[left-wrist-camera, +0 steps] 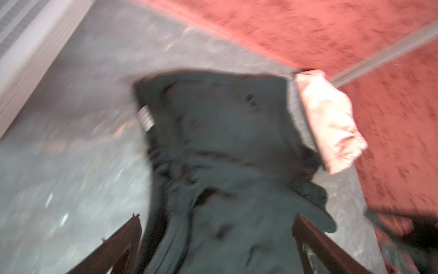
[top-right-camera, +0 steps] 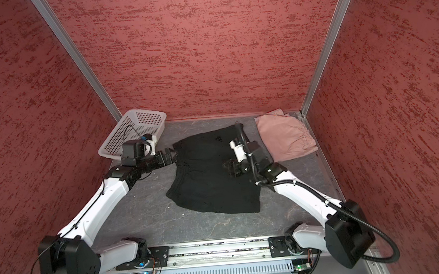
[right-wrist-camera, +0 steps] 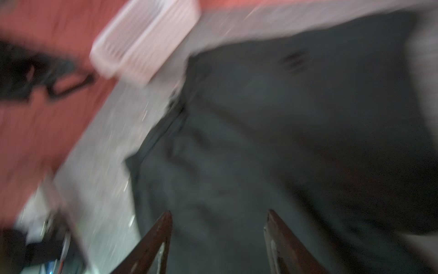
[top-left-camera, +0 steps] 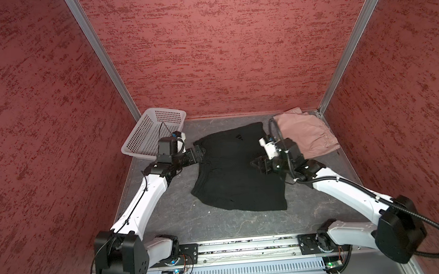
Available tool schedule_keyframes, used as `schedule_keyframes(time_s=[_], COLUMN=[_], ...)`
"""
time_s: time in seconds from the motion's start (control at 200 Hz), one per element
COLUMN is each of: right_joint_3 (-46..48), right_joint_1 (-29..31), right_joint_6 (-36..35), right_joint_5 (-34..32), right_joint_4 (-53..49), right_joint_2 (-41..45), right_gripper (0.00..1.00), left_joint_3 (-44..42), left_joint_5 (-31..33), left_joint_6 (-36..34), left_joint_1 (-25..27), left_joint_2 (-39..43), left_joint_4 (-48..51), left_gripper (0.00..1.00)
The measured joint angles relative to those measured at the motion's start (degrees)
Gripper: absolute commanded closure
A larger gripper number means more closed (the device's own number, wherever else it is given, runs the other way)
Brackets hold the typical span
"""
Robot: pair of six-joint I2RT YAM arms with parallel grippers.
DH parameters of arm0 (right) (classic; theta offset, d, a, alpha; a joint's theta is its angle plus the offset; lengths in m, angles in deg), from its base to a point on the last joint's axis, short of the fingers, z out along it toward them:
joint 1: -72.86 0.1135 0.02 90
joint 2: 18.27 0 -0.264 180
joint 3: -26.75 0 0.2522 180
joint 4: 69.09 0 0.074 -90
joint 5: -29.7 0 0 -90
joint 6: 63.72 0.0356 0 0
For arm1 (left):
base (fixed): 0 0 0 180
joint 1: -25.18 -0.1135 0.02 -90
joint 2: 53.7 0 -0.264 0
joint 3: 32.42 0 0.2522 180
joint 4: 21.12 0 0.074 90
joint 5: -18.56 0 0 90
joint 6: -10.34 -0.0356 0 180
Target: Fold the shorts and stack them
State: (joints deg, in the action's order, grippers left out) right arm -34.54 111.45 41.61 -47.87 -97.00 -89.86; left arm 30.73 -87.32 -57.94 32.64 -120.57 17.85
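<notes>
- The black shorts (top-left-camera: 232, 174) (top-right-camera: 211, 179) lie spread in the middle of the table (top-left-camera: 183, 227), with a small logo (top-left-camera: 238, 136) near their far edge.
- The left hand (top-left-camera: 197, 153) (top-right-camera: 171, 156) is at the far left corner of the black shorts, well above their edge.
- In the left wrist view the left hand (left-wrist-camera: 216, 217) is released. Its fingers (left-wrist-camera: 305, 230) stand wide apart with black cloth lying between and beyond them, and nothing is pinched. The tips do not touch the cloth.
- The right hand (top-left-camera: 256, 164) (top-right-camera: 227, 166) is over the right half of the black shorts, just inside their right edge.
- In the right wrist view the right hand (right-wrist-camera: 219, 212) is also released. Its fingers (right-wrist-camera: 161, 232) are parted above the dark cloth and grasp nothing.
- The pink shorts (top-left-camera: 307, 135) (top-right-camera: 285, 137) lie folded just to the right of the black shorts, in the far right corner, beyond the right hand.
- A white perforated basket (top-left-camera: 142, 139) stands to the far left of the black shorts, behind the left hand.
</notes>
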Motion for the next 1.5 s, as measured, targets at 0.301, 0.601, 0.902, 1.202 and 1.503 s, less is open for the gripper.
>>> schedule_keyframes(time_s=[0.301,0.601,0.902,1.202,1.503], right_joint_3=[1.9,0.7,0.2,3.0,5.0], right_joint_1=[23.1,28.5,28.5,28.1,22.8], right_joint_6=[0.4,10.1,19.7,29.4,30.8], right_joint_5=[-12.9,-24.6,-34.3,-34.8,-36.2], right_joint_4=[-12.8,-27.1,-35.9,-38.6,-36.1], right_joint_2=[-7.1,-11.7,-11.8,-12.9,-10.4], right_gripper=[0.26,0.15,0.12,0.16,0.22], left_joint_3=[-14.9,-18.1,-19.2,-20.7,-21.1], left_joint_5=[-0.9,-6.2,-8.0,-8.3,-1.0], left_joint_6=[10.0,12.2,12.5,13.4,13.4], left_joint_1=[-9.6,-12.0,-12.0,-12.0,-4.5], left_joint_2=[26.9,24.4,23.3,23.3,22.9], left_joint_4=[7.3,8.6,8.2,8.2,9.5], left_gripper=[0.01,0.01,0.01,0.01,0.01])
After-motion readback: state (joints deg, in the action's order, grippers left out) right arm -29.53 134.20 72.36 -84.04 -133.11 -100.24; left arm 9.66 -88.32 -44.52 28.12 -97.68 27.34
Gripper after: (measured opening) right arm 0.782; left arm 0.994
